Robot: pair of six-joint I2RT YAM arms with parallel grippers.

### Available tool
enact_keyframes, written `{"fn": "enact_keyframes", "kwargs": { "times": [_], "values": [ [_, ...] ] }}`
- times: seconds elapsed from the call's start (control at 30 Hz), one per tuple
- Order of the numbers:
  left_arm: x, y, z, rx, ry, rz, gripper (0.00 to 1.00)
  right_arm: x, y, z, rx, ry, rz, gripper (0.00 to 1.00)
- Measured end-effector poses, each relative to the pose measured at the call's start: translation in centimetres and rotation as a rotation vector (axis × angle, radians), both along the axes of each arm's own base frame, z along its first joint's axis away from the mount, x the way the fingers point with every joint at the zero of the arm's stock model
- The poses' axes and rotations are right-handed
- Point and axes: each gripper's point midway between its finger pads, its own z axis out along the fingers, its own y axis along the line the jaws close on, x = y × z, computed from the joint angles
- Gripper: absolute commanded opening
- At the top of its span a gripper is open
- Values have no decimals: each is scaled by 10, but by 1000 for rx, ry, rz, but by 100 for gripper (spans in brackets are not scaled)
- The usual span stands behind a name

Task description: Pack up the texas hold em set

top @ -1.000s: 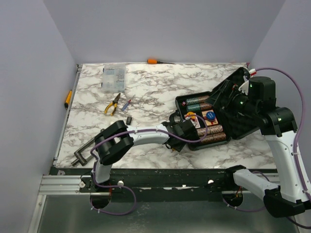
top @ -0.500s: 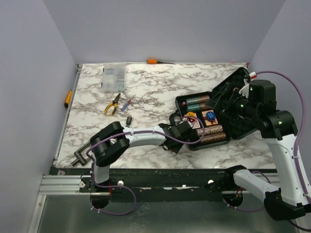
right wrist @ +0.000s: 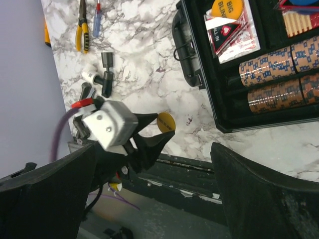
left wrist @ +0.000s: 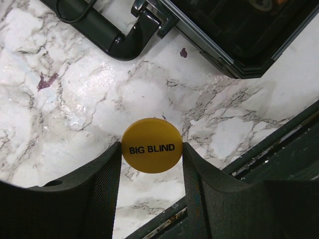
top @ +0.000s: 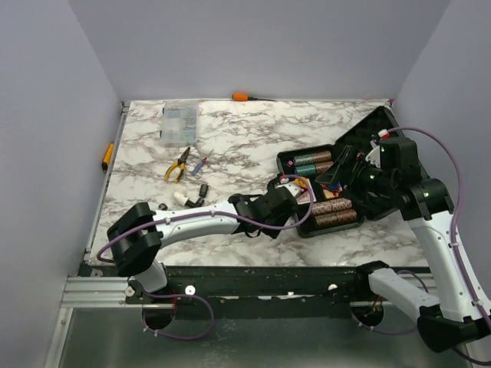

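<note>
Lifted off the table beside the black case (right wrist: 212,99) since a second ago, the yellow BIG BLIND disc (left wrist: 151,145) is being pinched edge to edge by the left gripper (left wrist: 151,152), over bare marble just outside the case's handle (left wrist: 99,32) and close to the near edge of the table (top: 253,138). The case is being kept open right of centre, lid up and chip stacks (right wrist: 279,64) in its foam, with the right gripper (right wrist: 154,149) being held spread wide above it. Open marble is being left free leftward as far as the small pipe-like pieces and the blue-and-red tool near the pliers (top: 178,164).
</note>
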Motion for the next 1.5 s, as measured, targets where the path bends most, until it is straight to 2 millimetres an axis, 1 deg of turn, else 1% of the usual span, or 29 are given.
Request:
{"fn": "enact_keyframes", "kwargs": {
  "times": [0.13,0.23,0.37,0.4,0.5,0.57,0.7,0.87,1.07,1.23,1.5],
  "values": [
    [0,1,22,-46,-33,-4,43,-6,12,-10,53,33,52,97],
    [-1,1,41,-89,-62,-21,43,-11,22,-17,108,71,92,94],
    [-2,1,67,-147,-106,-49,43,-17,37,-21,197,111,147,88],
    [-3,1,74,-166,-117,-57,43,-18,38,-21,202,113,150,87],
    [-4,1,90,-204,-141,-82,43,-20,46,-20,248,128,180,83],
    [-4,0,99,-221,-154,-96,43,-22,50,-21,273,140,201,79],
    [-4,-5,115,-258,-177,-124,43,-25,56,-28,306,188,229,74],
    [-4,-11,129,-289,-196,-153,43,-27,61,-32,332,233,251,69],
    [-2,-18,153,-333,-226,-167,43,-30,65,-35,356,262,278,62],
    [1,-26,171,-369,-245,-173,43,-31,67,-39,366,288,297,62],
    [0,-34,165,-355,-225,-191,42,-30,70,-36,382,273,332,62]
  ]
}}
